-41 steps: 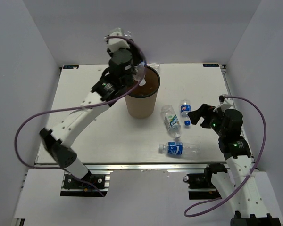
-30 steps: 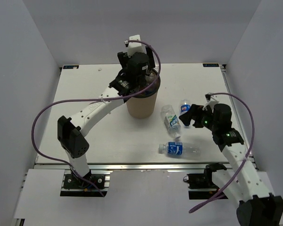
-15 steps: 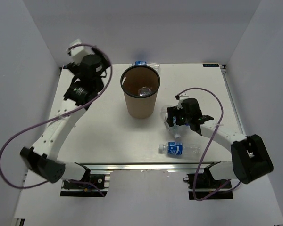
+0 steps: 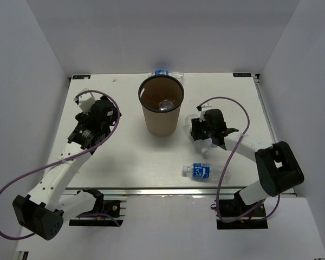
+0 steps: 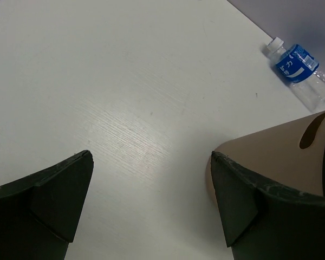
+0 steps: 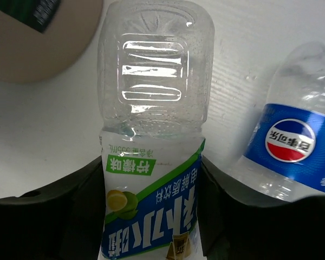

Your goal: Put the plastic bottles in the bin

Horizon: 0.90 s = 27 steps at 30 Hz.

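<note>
right gripper (image 6: 151,227) closes on a small clear plastic bottle with a green-and-white label (image 6: 151,108)

within the last second the right gripper has narrowed from wide open. its dark fingers (image 6: 59,216) now press both sides of the green-and-white label, so the bottle looks gripped, though it is not yet lifted off the white tabletop (image 4: 124,151). a second clear bottle with a blue round-logo label (image 6: 290,146) lies just beside it, outside the fingers. the tall brown cardboard-coloured bin (image 4: 162,123) stands near, to the left of this pair, with one clear bottle (image 4: 163,104) already at its bottom.

the left gripper (image 5: 150,162) hung over the bin a second ago and has swung out over the left of the tabletop. it is spread fully and holds nothing. a blue-labelled bottle at the front edge (image 4: 203,170) and another blue-labelled bottle behind the bin (image 4: 163,72) are still out.

so one bottle is in and four remain. the next move is probably a lift.
</note>
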{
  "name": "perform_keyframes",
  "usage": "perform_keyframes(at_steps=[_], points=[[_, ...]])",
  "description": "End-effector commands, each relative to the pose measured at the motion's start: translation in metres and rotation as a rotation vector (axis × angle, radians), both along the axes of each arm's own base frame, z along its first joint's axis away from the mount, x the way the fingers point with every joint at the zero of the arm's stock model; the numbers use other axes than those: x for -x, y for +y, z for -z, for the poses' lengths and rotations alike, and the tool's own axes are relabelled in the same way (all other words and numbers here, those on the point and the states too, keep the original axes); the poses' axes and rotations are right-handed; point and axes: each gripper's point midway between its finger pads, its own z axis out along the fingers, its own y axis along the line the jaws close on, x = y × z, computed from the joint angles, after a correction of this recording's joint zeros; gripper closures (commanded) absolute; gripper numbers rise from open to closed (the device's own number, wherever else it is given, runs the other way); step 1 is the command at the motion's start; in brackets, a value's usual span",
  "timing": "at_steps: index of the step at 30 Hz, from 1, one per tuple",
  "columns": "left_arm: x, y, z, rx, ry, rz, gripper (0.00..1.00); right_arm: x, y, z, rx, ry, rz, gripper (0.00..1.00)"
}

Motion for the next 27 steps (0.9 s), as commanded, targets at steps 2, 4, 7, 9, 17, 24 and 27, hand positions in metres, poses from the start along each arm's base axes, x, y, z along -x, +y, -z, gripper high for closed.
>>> perform_keyframes(at_steps=[2,4,7,9,17,24,27], points=[[0.010,0.007,-0.012,0.008,-0.019,-0.026,0.02,-0.029,-0.001,-0.100,-0.088,-0.249,0.080,0.72],[0.013,0.009,-0.013,0.007,-0.023,-0.029,0.02,-0.035,-0.012,-0.153,-0.095,-0.374,0.124,0.71],[0.014,0.007,-0.010,0.020,-0.021,-0.014,0.02,-0.042,-0.032,-0.240,-0.117,-0.556,0.197,0.70],[0.016,0.005,-0.003,0.023,-0.012,0.000,0.02,-0.036,-0.018,-0.303,-0.198,-0.671,0.111,0.67],[0.013,-0.005,0.011,0.040,0.018,0.040,0.02,-0.022,0.088,-0.421,-0.504,-0.901,-0.396,0.61],[0.005,-0.018,0.029,0.049,0.057,0.089,0.02,-0.054,0.170,-0.405,-0.641,-0.997,-0.606,0.48],[0.005,-0.018,0.036,0.041,0.082,0.088,0.02,-0.063,0.191,-0.402,-0.699,-1.022,-0.621,0.48]])
